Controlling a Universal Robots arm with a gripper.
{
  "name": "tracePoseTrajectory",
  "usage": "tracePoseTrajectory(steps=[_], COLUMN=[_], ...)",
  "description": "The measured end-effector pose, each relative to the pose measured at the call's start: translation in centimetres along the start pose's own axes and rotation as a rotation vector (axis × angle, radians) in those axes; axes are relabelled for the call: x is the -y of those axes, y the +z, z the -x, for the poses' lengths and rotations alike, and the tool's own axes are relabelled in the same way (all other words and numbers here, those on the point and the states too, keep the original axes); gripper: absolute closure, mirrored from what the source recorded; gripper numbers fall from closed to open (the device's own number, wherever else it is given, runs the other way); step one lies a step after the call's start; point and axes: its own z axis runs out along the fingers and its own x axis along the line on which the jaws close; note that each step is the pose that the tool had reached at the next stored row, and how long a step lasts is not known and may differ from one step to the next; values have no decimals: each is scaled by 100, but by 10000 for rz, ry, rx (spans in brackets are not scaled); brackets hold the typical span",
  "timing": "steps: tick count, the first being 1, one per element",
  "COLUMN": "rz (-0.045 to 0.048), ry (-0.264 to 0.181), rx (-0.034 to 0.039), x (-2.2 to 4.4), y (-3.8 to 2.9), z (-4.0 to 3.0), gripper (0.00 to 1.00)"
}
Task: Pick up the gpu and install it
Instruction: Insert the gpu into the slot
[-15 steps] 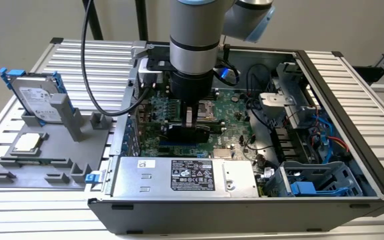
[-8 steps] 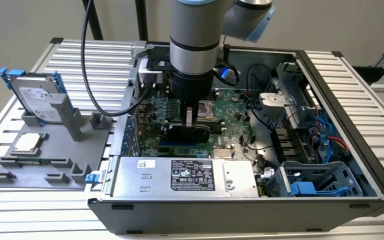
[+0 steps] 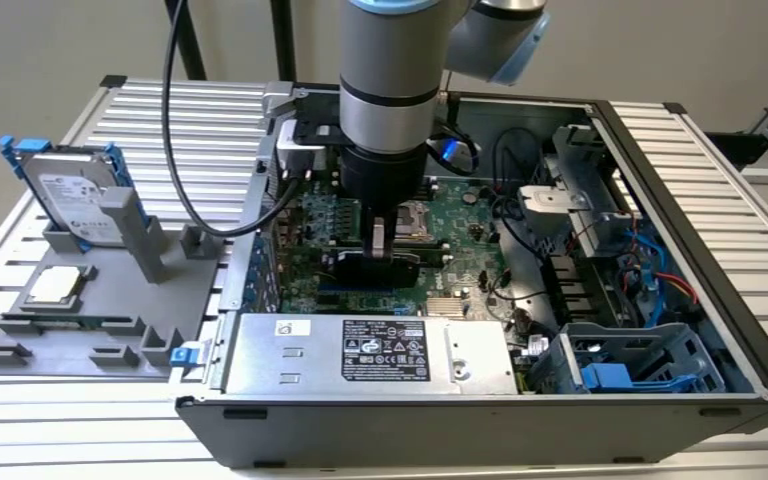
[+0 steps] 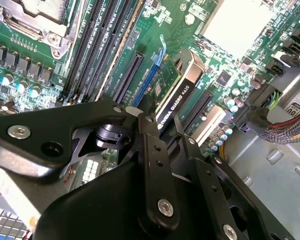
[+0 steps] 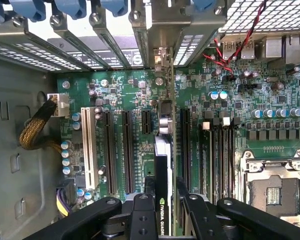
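A: Where's the gripper?

B: Down inside the open computer case, over the motherboard, in the exterior view. Arm comes straight down from above.

A: Holding anything?

B: Yes. Fingers are closed on the gpu, pinching its top edge. In the second wrist view the card stands on edge, black cooler face showing, between the fingers.

A: Card position?

B: Upright among the expansion slots, in the first wrist view its edge lines up with the rear bracket opening. Can't tell whether it's fully seated.

A: Anything else?

B: Hard drive with blue rails stands in the grey fixture on the exterior view's left. Power supply sits at the case's near edge.
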Motion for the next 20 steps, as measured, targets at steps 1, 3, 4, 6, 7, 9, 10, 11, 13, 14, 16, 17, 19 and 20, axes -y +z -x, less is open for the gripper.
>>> tracePoseTrajectory(steps=[1, 3, 4, 6, 7, 9, 10, 11, 13, 14, 16, 17, 19, 20], rz=[0, -1, 0, 0, -1, 1, 2, 2, 4, 4, 1, 5, 9, 9], ry=[0, 0, -1, -3, -4, -2, -3, -3, -5, -6, -7, -7, -5, -4], rx=[-1, 1, 4, 10, 9, 4, 3, 1, -5, -11, -2, -10, -15, -14], x=[0, 0, 1, 2, 3, 2, 2, 2, 2, 3, 3, 2, 1, 1], y=[1, 2, 3, 5, 5, 3, 3, 5, 25, 42, 80, 94, 115, 116], z=[0, -3, -8, -28, -35, -38, -39, -39, -40, -40, -38, -38, -38, -37], gripper=[100, 100, 100, 100, 100, 100, 100, 100, 100, 100, 100, 100, 100, 100])
